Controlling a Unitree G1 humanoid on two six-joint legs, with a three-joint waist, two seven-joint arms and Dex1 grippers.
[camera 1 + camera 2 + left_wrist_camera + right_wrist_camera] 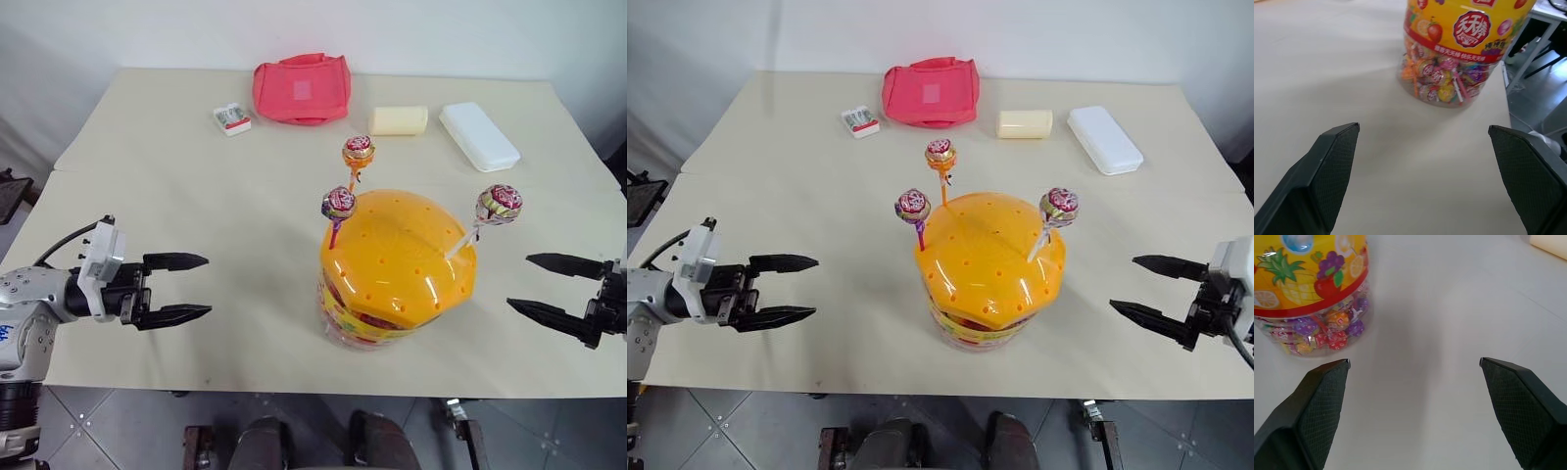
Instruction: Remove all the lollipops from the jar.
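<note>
On the beige table (pixel 196 196), the jar (pixel 397 269) holds all three lollipops (pixel 339 204) in its lid. Both the left gripper (pixel 186 287) and right gripper (pixel 544 286) hang released, empty. Next likely calls for pinching one stick.

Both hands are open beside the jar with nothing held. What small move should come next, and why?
Probably bring the right hand up toward the white-stick lollipop. It leans out of the jar's lid on that side, nearest that hand, and all three lollipops are still stuck in the lid. The left hand can wait.
</note>
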